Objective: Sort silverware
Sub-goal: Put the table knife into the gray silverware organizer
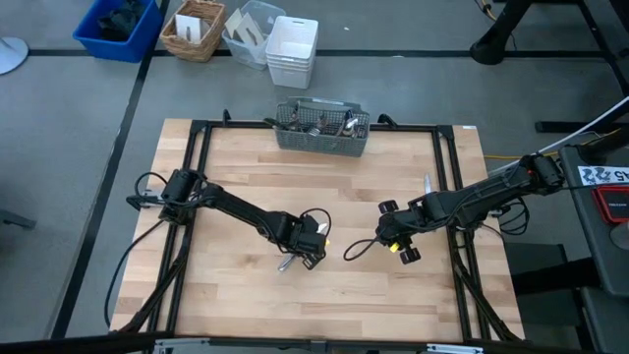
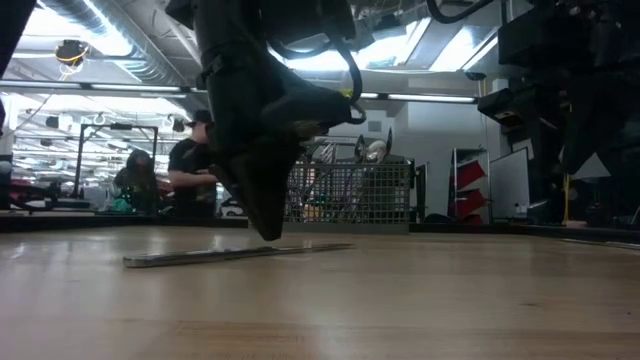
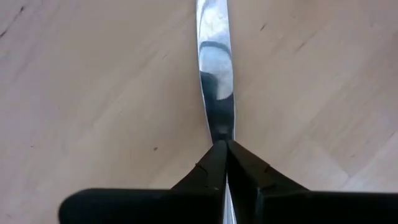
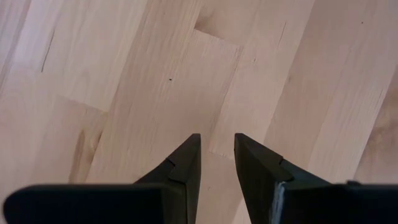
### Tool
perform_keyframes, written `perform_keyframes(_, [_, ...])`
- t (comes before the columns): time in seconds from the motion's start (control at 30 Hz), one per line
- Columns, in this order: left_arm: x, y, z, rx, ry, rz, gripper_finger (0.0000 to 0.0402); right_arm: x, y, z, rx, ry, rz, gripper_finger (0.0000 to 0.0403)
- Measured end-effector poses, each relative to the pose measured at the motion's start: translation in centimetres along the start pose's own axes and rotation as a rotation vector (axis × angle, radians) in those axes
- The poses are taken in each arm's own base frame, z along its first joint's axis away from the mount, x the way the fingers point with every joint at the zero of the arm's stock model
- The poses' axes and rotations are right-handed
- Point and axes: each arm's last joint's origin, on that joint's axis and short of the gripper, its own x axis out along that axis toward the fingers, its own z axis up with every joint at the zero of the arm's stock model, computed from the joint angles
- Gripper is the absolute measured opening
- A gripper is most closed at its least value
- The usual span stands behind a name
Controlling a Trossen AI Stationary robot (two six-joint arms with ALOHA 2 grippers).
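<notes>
A lab or workshop hall. Exposed silver ceiling ducts (image 2: 110, 45) and long strip lights (image 2: 440, 97) overhead; pale butcher-block wooden table (image 1: 246, 167) on a black metal frame (image 1: 201, 138); grey floor with a blue plastic bin (image 1: 118, 28); people (image 2: 190, 170) at benches behind.

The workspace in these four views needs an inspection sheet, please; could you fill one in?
Surface: wooden table, bare around both arms.
Job's things: one table knife flat on the wood; more silverware standing in the caddy at the far edge; another piece by the right arm.
Clutter: nothing seen on the table.
Grippers: left gripper shut above the table knife; right gripper open over bare wood, holding nothing.
Cables: loops beside both wrists.
Surroundings: bins and basket on the floor; people behind.
</notes>
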Motion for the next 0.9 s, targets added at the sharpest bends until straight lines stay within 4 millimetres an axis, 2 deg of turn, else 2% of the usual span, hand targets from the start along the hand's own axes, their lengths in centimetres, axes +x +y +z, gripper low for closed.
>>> perform_keyframes(0.27, [-0.06, -0.09, -0.07, -0.019, 0.027, -0.02, 0.0012, 0.0, 0.0, 0.0, 0.0, 0.0, 0.0, 0.0099])
perform_keyframes(0.5, [0.43, -0.42, -0.64, 0.097, 0.068, -0.033, 0.0021, 0.0, 0.01, 0.0, 0.0, 0.0, 0.0, 0.0099])
perform_keyframes(0.9, [0.44, -0.32, -0.42, 0.09, 0.087, -0.048, 0.0131, 0.0, 0.0, 0.0, 0.0, 0.0, 0.0, 0.0099])
